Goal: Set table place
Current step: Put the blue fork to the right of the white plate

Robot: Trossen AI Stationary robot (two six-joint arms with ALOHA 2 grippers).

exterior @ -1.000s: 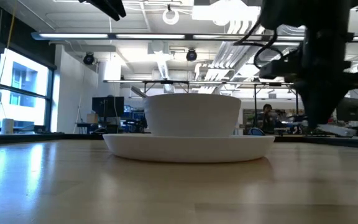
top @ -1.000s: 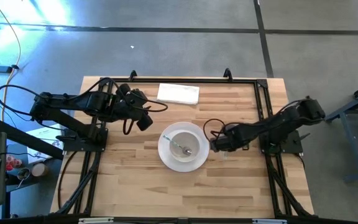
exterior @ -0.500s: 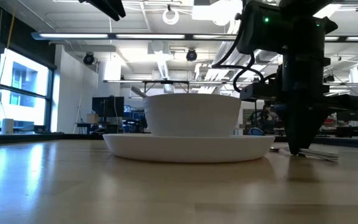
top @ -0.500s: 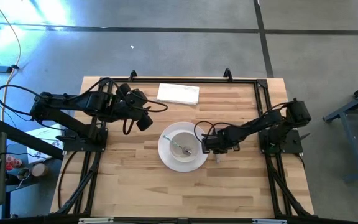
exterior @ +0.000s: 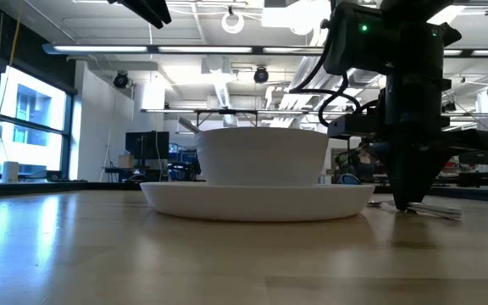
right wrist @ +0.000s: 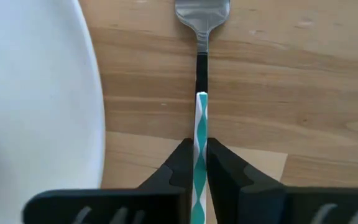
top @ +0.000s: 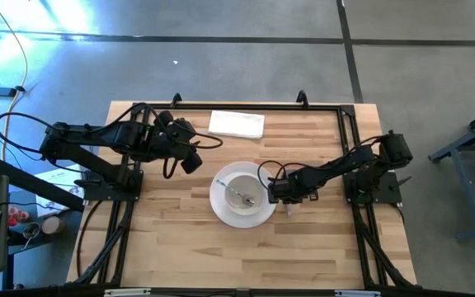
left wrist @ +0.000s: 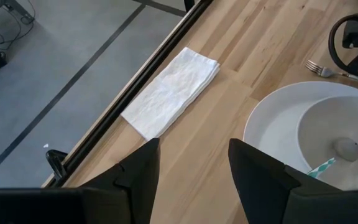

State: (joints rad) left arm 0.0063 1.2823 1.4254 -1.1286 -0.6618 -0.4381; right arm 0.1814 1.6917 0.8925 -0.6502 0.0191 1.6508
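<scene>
A light wooden table (top: 180, 247) carries a white plate (top: 221, 210) with a bowl (top: 250, 183) on it. Beside the plate, the right gripper (right wrist: 199, 163) is clamped on a fork (right wrist: 201, 37)'s striped handle; thin, stiff, likely slippery. The left gripper (left wrist: 191, 171) hangs parted.

I see plate (top: 243, 210): white, round, flat mid-table (top: 188, 247) | bowl (top: 245, 187): white, upright on plate | spoon (top: 240, 195): teal-striped handle, lying in bowl | fork (right wrist: 200, 37): same handle, flat on wood beside plate's right rim.
</scene>
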